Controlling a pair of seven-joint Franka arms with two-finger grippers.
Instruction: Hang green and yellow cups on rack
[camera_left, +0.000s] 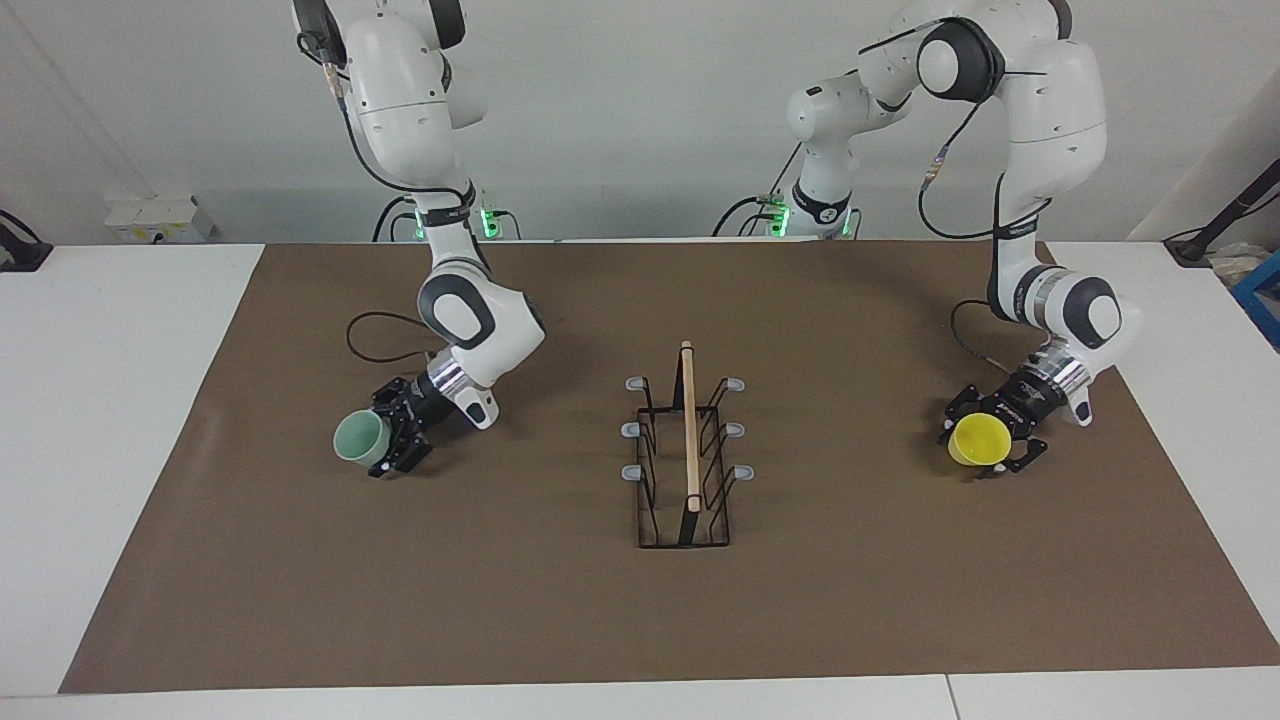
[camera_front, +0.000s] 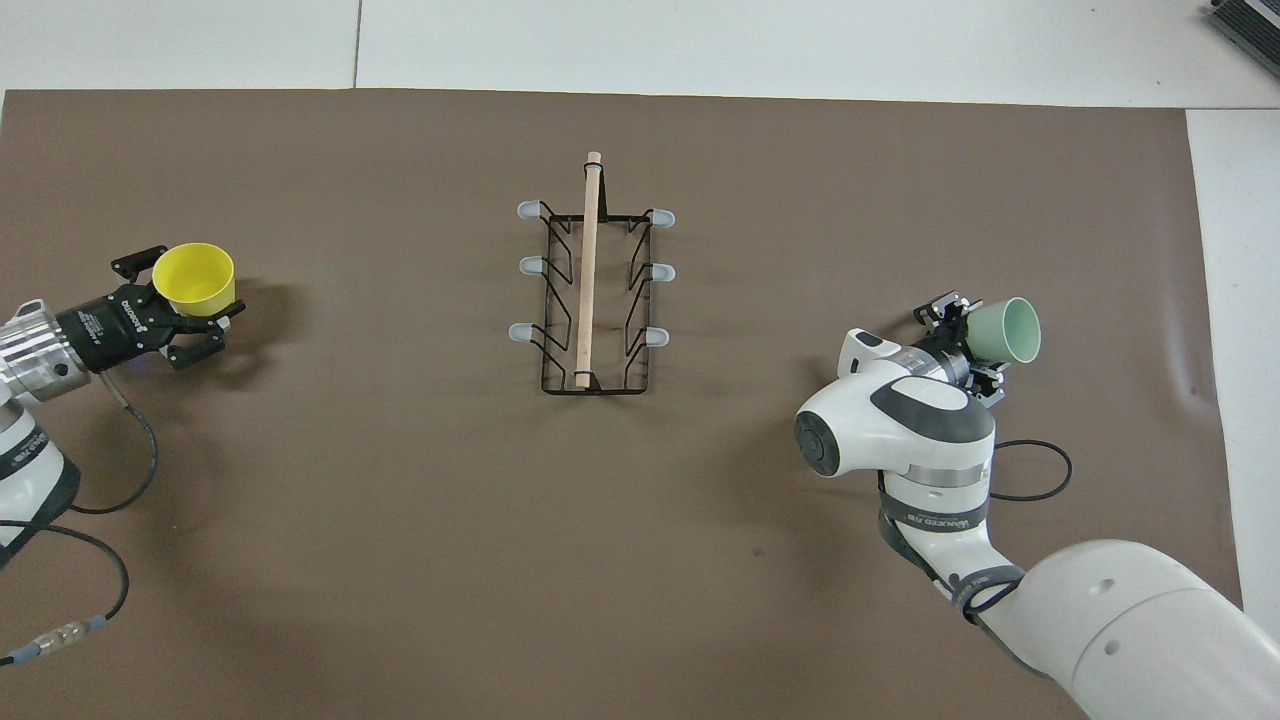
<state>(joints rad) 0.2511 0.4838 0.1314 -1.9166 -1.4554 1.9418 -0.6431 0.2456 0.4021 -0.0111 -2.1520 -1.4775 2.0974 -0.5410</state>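
Green cup (camera_left: 358, 437) — tilted, between the right gripper's closing fingers, toward the right arm's end of the table from the rack (camera_left: 687, 450). Yellow cup (camera_left: 979, 440) — tilted, clasped by the left gripper (camera_left: 995, 447), toward the left arm's end. Rack stands between them on the brown mat (camera_left: 640, 620), prongs bare.
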